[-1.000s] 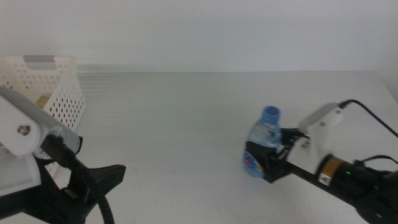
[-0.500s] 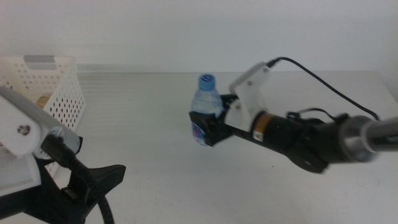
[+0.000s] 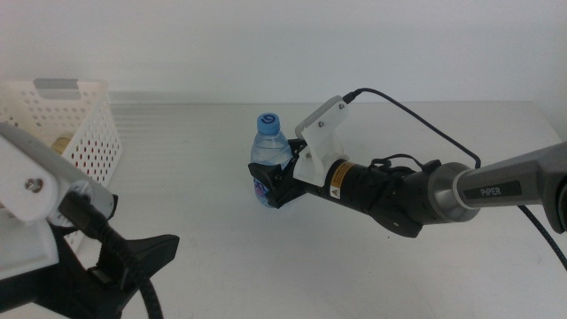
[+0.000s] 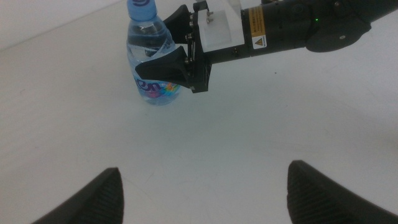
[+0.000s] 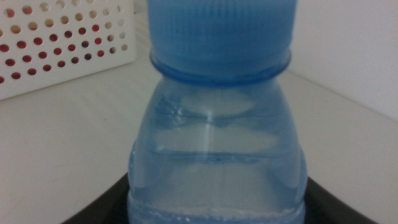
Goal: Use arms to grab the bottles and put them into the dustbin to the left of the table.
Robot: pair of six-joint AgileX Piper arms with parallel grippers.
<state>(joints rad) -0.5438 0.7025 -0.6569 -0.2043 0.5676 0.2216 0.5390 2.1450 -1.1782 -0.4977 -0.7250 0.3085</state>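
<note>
I am carrying the small blue-capped water bottle (image 3: 268, 159) upright in the right gripper (image 3: 268, 183), jaws clamped around its body, at the centre of the middle view above the bench (image 3: 204, 221). The white perforated dustbin (image 3: 84, 133) is sitting at the far left edge of the frame, well apart from the bottle. I am judging that the bottle should be standing on the table before the jaws let go. The left gripper (image 4: 202, 190) is waiting at lower left, jaws spread wide and holding nothing.
</note>
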